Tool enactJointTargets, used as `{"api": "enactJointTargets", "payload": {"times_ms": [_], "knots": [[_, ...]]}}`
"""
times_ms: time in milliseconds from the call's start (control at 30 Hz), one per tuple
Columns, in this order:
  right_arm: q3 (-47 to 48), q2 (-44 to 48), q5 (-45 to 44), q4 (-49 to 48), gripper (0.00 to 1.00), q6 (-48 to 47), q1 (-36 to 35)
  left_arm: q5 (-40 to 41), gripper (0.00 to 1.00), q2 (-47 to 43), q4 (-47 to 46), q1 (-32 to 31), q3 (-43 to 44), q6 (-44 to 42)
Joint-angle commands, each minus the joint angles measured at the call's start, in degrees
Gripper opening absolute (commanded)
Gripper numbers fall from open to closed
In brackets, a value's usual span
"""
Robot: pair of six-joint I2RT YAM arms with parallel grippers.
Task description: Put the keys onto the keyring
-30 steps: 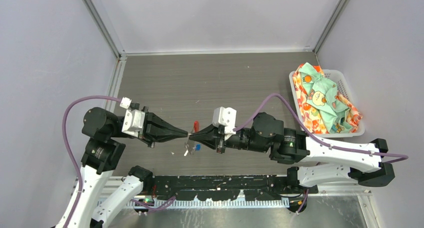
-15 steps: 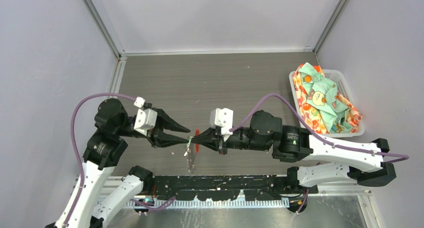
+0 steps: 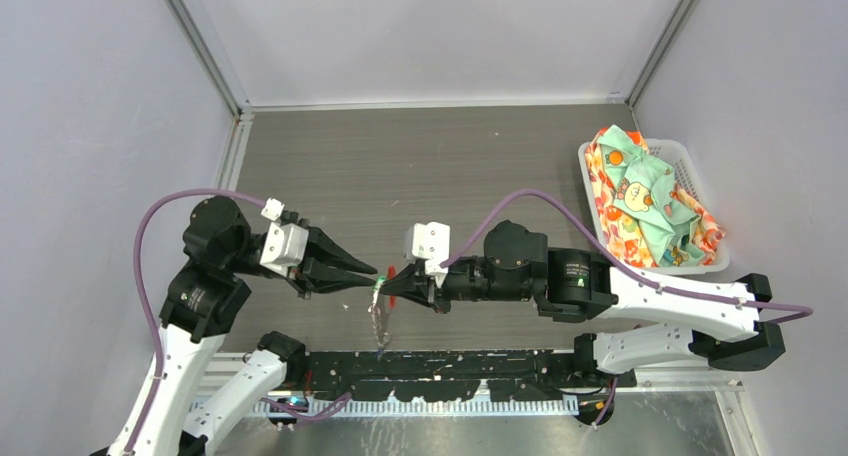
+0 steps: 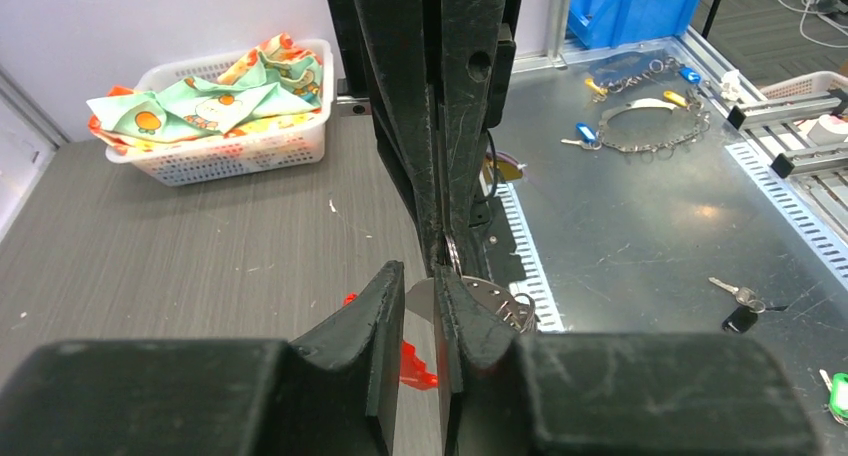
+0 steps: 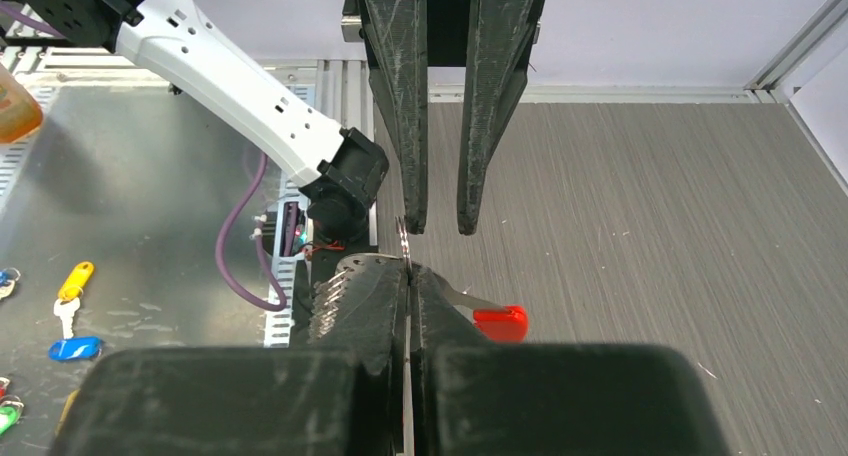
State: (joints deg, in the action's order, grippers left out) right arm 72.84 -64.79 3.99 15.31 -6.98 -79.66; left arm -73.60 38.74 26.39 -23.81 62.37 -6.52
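Note:
My right gripper (image 3: 398, 286) (image 5: 408, 271) is shut edge-on on the thin silver ring of the keyring (image 5: 403, 244). A red piece on a silver stem (image 5: 498, 322) sticks out on its right. A silvery chain (image 3: 380, 321) with a small metal plate (image 5: 345, 276) hangs on its left. My left gripper (image 3: 372, 274) (image 4: 420, 276) faces it tip to tip. Its jaws are a little apart with nothing between them, just short of the ring. A speck of green, perhaps a key head (image 3: 378, 279), shows between the two tips. No blue-headed key shows at the grippers.
A white basket of printed cloth (image 3: 650, 196) (image 4: 215, 106) stands at the table's right edge. The metal bench in front of the bases holds loose keys (image 5: 70, 316) and a chain loop (image 4: 650, 126). The aluminium frame rail (image 3: 460, 361) runs just below the hanging chain.
My left gripper let go and drew back wide open, and has now narrowed and come back to the ring. My right arm turned its gripper a little. The chain now hangs straight down.

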Motion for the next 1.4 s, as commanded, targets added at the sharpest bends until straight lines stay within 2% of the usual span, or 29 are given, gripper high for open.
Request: {"api": "enactJointTargets", "payload": {"times_ms": [0,133,267,367,467,567,767,1000,1067,1233,1367], "knots": [[3.19,0.62,-0.5,-2.42,0.01,-0.22,0.2,-3.79,0.19,-0.68,4.75,0.08,2.35,-4.41],[3.03,0.91,0.89,-2.35,0.01,0.15,0.22,-0.6,0.21,-0.68,11.75,0.08,3.4,-12.22],[2.43,1.61,1.86,-2.87,0.01,0.72,0.24,1.83,0.31,-0.9,16.41,0.08,3.49,-18.57],[2.29,1.6,1.84,-2.93,0.01,0.92,0.2,1.36,0.37,-0.98,17.47,0.08,3.46,-19.22],[2.26,1.35,1.84,-2.9,0.01,1.01,0.2,0.8,0.38,-0.95,17.47,0.08,3.61,-19.14],[2.45,0.74,2.32,-2.75,0.01,1.09,0.3,1.64,0.38,-0.94,16.15,0.08,3.6,-18.17],[4.1,-0.86,2.77,-0.77,0.01,1.09,0.54,2.64,0.32,-2.08,6.22,0.08,1.32,-9.45],[6.57,-2.39,1.76,2.11,0.01,1.35,0.78,-3.14,0.26,-1.44,7.17,0.08,1.87,-5.7],[7.66,-3.07,1.65,3.46,0.01,1.51,0.73,-3.2,0.27,-0.82,9.94,0.08,2.64,-6.66],[10.11,-4.33,1.34,7.23,0.01,1.62,0.8,-3.17,0.3,0.87,19.87,0.08,6.25,-15.86],[11.17,-4.43,1.18,8.97,0.01,1.78,0.82,-2.16,0.28,0.66,20.89,0.08,6.3,-17.85]]}}
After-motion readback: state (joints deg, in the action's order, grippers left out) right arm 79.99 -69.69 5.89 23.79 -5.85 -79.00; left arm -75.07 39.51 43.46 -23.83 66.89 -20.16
